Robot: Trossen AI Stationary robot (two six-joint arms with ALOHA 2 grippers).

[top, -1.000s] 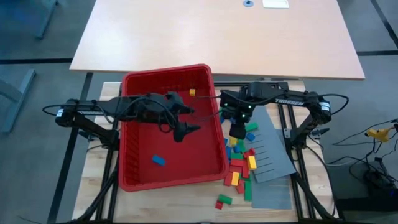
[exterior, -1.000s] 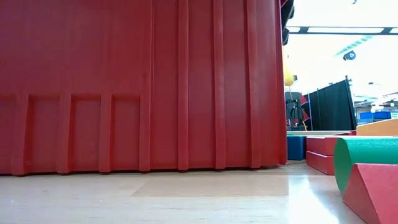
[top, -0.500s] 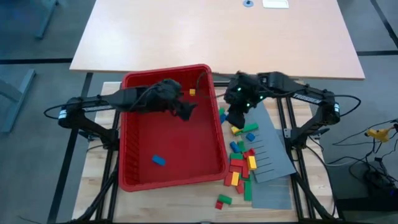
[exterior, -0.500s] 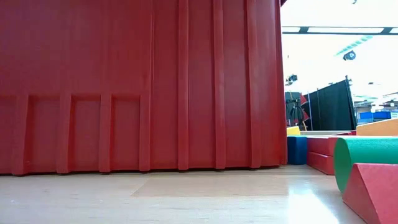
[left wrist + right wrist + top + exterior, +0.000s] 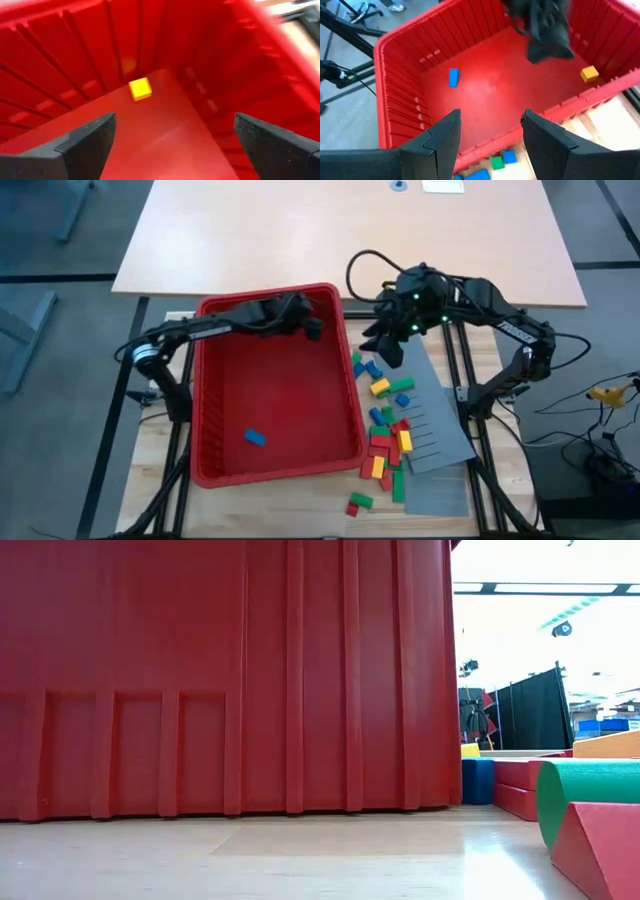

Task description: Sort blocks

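A big red bin (image 5: 210, 380) holds a blue block (image 5: 256, 438) near its front and a yellow block (image 5: 140, 89) in its far right corner. My left gripper (image 5: 312, 326) hangs open over that corner, with the yellow block ahead of its fingers. My right gripper (image 5: 390, 350) hovers open beside the bin's far right rim, above the table. From the right wrist view I see the bin, the blue block (image 5: 453, 77) and the yellow block (image 5: 589, 74). Several red, green, blue and yellow blocks (image 5: 386, 430) lie loose to the right of the bin.
A flat grey slotted panel (image 5: 440, 430) lies under and beside the loose blocks. A few blocks (image 5: 358, 503) lie near the table's front edge. In the low view the bin's wall (image 5: 220, 680) fills the left; large blocks (image 5: 590, 810) sit close at right.
My left gripper has gone from the middle of the bin to its far right corner. My right gripper has risen from the loose blocks and gone toward the far edge; a yellow block shows where it stood.
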